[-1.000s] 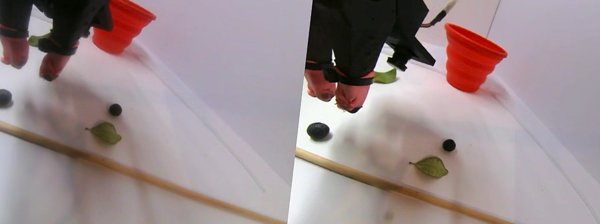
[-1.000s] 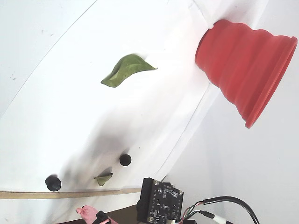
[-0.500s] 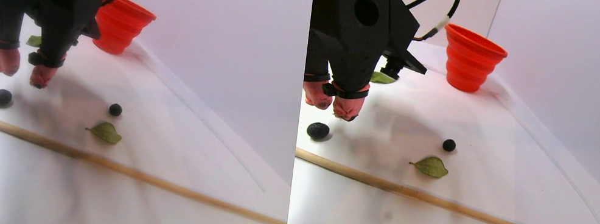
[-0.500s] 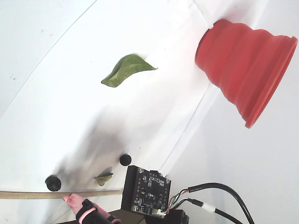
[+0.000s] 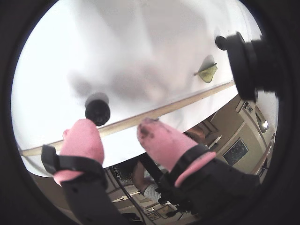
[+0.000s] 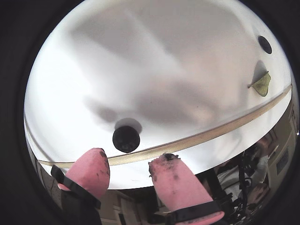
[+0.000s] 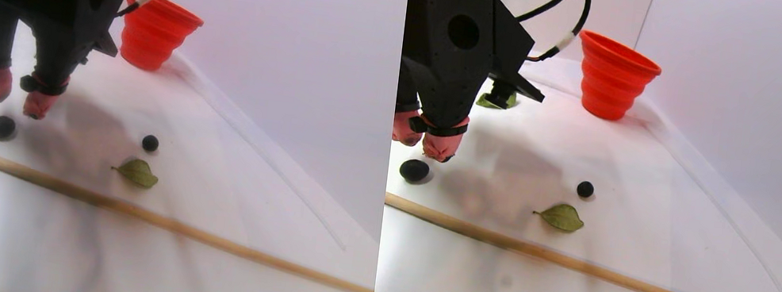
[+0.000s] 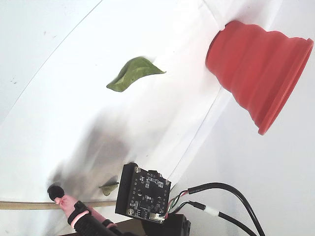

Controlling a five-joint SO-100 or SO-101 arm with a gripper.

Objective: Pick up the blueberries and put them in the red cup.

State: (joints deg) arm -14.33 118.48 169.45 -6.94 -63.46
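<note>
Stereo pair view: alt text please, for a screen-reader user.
An open black gripper with pink-capped fingertips hangs just above a small dark blueberry on a white table. A second blueberry, green leaf, wooden stick and red ribbed cup lie nearby.

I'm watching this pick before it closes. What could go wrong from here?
The gripper is open above the near blueberry, which lies close to the wooden stick; a fingertip may hit the stick while descending. The round berry might roll off when the pads close. The red cup stands far across the sheet, so a weak grip could drop the berry on the way.
</note>
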